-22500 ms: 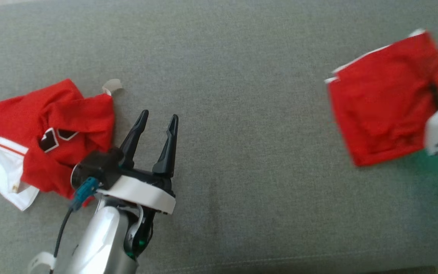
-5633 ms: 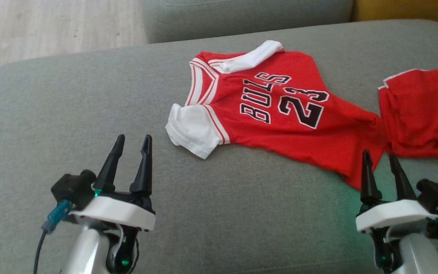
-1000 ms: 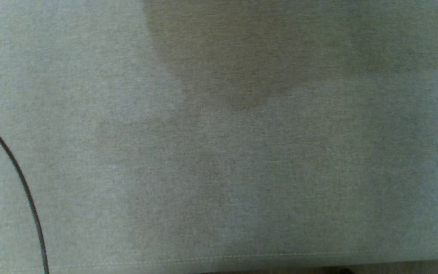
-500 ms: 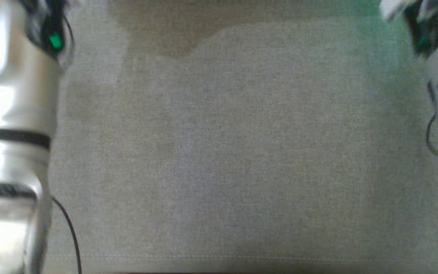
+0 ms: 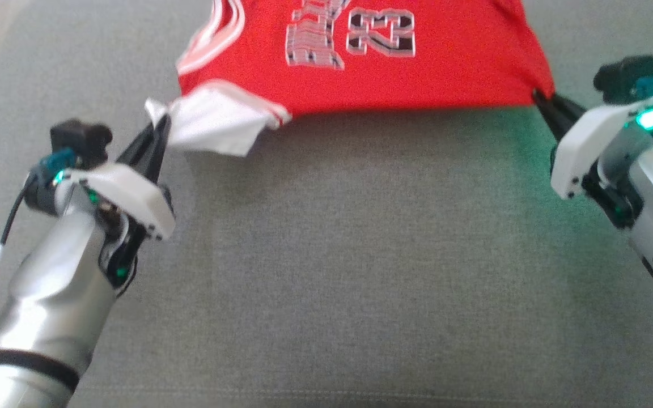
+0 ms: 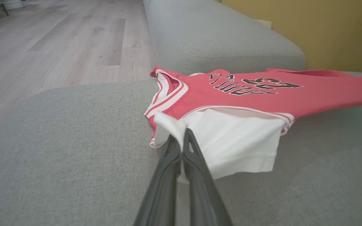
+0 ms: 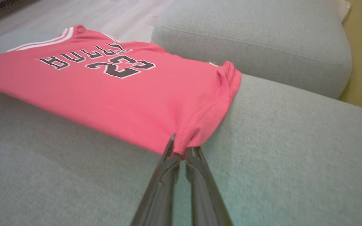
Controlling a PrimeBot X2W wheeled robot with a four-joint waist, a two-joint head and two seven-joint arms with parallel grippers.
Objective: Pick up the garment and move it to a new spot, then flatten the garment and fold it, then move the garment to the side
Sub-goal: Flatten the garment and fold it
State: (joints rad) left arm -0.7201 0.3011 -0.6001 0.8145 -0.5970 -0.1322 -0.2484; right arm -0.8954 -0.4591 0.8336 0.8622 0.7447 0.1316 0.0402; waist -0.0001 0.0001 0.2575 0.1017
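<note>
On a grey sofa (image 5: 332, 255), a red jersey (image 5: 360, 68) with white trim and the number 23 is held stretched between two grippers. The left gripper (image 5: 153, 127) is clenched on the edge of the white sleeve (image 5: 213, 122). The right gripper (image 5: 543, 102) is clenched on a red hem corner (image 5: 525, 79). The near edge of the jersey is raised off the cushion, and a shadow is cast beneath it. The far edge appears to rest on the sofa. The print is turned face up, and the cloth is pulled fairly taut, with few wrinkles. The pick-up is judged to be done, and the jersey is probably being carried to a new spot or laid out. As far as can be told, it has yet to be set down flat, folded and moved to the side. No fold can be seen in it.
</note>
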